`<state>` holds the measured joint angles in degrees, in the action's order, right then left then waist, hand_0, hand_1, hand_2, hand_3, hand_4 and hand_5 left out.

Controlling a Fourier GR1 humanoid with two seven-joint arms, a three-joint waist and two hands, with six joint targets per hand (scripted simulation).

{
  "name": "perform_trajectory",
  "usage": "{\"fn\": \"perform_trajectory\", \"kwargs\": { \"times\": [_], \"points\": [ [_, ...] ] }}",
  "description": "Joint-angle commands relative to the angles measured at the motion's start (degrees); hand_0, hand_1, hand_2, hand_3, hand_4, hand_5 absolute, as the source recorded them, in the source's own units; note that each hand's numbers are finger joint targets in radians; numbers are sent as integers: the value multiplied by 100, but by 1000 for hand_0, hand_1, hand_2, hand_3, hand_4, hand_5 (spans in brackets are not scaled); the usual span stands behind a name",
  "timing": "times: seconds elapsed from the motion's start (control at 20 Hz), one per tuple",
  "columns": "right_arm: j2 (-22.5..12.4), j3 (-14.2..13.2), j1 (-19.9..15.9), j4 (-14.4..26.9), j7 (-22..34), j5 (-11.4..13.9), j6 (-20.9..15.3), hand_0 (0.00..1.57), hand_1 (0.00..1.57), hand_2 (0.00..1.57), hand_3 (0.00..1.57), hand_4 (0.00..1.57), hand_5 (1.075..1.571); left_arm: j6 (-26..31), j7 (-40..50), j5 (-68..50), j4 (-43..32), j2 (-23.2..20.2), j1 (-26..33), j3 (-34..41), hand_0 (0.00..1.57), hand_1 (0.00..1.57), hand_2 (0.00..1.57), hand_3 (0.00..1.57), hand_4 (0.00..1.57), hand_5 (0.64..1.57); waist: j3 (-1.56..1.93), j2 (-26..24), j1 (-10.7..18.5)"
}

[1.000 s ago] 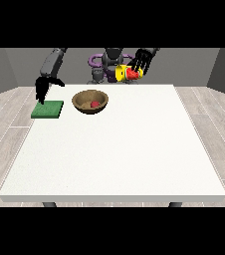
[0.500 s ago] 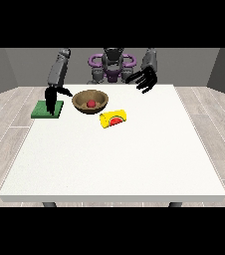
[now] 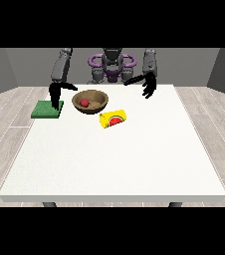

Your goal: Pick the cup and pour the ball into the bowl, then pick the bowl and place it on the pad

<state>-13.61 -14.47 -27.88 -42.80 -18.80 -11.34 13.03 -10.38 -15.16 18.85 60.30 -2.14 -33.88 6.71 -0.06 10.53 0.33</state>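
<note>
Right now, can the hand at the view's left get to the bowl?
Probably yes. That hand hangs over the green pad, right beside the wooden bowl; nothing stands between them, and the yellow cup lies on the bowl's other side.

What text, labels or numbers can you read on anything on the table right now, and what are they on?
None: no words, numbers or brand marks are readable anywhere.
The yellow cup, lying on its side on the table, carries only a watermelon-slice picture, no lettering.
The wooden bowl, the red ball and the green pad are plain.
</note>
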Motion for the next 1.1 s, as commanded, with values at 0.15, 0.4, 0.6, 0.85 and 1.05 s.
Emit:
{"fn": "perform_trajectory", "kwargs": {
  "times": [0.15, 0.4, 0.6, 0.85, 1.05],
  "points": [
    [169, 95, 139, 470, -300, 45, 88, 0, 0, 0, 0, 193, 1549, -121, -18, -120, -26, 114, 131, -178, 0, 0, 0, 0, 0, 1546, 8, -161, 43],
    [85, -271, 176, 1266, -1033, -39, -41, 0, 0, 0, 0, 232, 1545, 52, 422, 72, 796, 207, 102, -704, 0, 0, 0, 0, 0, 1555, 14, 91, 665],
    [294, -335, 25, 937, -1103, -159, -219, 0, 0, 0, 0, 117, 1527, 230, 258, -40, 822, 171, -200, -634, 0, 0, 0, 0, 0, 1558, 15, 614, 828],
    [566, -206, 155, 511, -655, -229, -252, 0, 0, 0, 0, 242, 1532, 108, 317, -27, 693, 199, -205, -582, 0, 0, 0, 0, 0, 1561, 5, 432, 790],
    [468, -340, -33, 410, -102, -394, -389, 0, 0, 0, 0, 357, 1545, 540, 631, -210, 688, -51, -288, -492, 0, 0, 0, 0, 0, 1563, 6, 39, 904]
  ]
}}
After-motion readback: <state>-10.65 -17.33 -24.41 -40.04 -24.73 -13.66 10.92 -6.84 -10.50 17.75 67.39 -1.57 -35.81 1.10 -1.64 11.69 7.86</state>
